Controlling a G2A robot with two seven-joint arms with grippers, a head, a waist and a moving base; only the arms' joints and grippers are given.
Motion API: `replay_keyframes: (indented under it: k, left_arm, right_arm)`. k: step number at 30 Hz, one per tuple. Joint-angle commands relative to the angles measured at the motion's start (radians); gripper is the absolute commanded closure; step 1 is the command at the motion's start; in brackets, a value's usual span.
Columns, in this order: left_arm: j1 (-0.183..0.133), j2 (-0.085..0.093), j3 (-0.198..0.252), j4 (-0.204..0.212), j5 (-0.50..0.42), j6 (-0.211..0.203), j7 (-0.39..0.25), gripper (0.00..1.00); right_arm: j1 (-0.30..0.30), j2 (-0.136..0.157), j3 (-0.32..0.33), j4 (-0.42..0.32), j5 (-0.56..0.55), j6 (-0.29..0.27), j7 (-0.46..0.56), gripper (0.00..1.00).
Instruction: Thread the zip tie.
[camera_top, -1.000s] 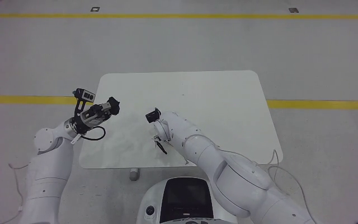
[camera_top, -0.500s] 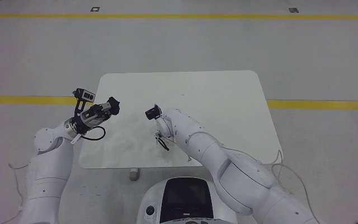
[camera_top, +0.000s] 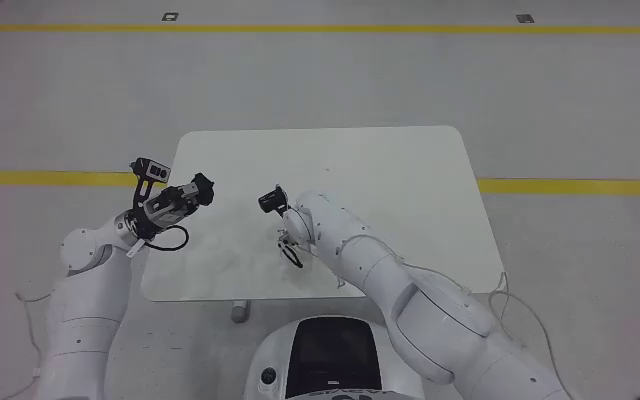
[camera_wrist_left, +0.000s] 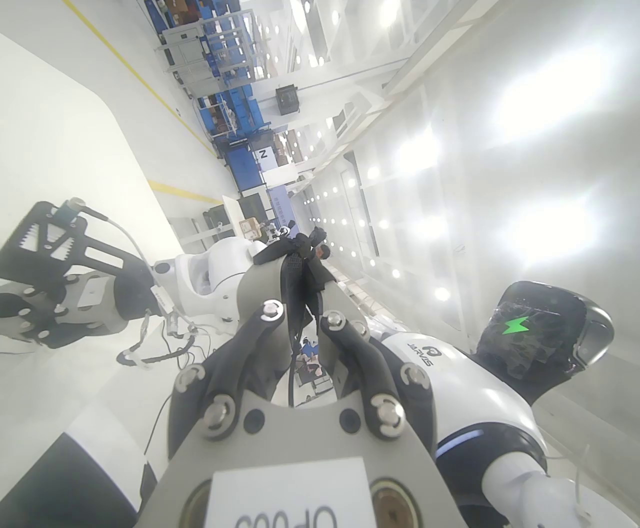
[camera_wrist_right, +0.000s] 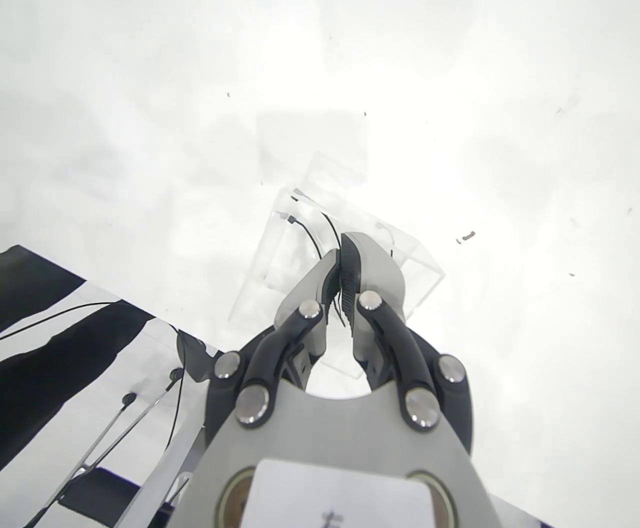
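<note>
Right jaws pinch the thin black zip tie, its tail curling beyond their tips; left jaws are pressed together. Looks light, springy, slippery: grip near the end.

Cropped printed label on left gripper; one-letter sign behind.

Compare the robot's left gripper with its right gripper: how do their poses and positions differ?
The left gripper points sideways, out toward the room; the right gripper points down at the table. The left gripper hangs at the table's left edge; the right gripper sits farther in, above a clear box. Both are shut, only the right on a thin black strand.
</note>
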Motion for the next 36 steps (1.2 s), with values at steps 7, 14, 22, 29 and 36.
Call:
replay_keyframes:
  k: [7, 14, 22, 29, 36]
  left_arm:
    - [0.000, 0.000, 0.000, 0.000, 0.000, 0.000, 0.000, 1.00]
    - [0.000, 0.000, 0.000, 0.000, 0.000, 0.000, 0.000, 1.00]
    - [0.000, 0.000, 0.000, 0.000, 0.000, 0.000, 0.000, 1.00]
    - [0.000, 0.000, 0.000, 0.000, 0.000, 0.000, 0.000, 1.00]
    - [0.000, 0.000, 0.000, 0.000, 0.000, 0.000, 0.000, 1.00]
  right_arm:
    - [-0.025, 0.073, 0.075, -0.116, 0.009, -0.126, 0.035, 1.00]
    - [-0.130, 0.160, 0.186, -0.377, -0.004, -0.144, 0.111, 1.00]
    - [-0.178, 0.186, 0.232, -0.484, 0.000, -0.139, 0.142, 1.00]
    - [-0.201, 0.195, 0.279, -0.512, 0.050, -0.128, 0.068, 1.00]
    - [-0.378, 0.245, 0.477, -0.783, 0.235, -0.136, -0.051, 1.00]
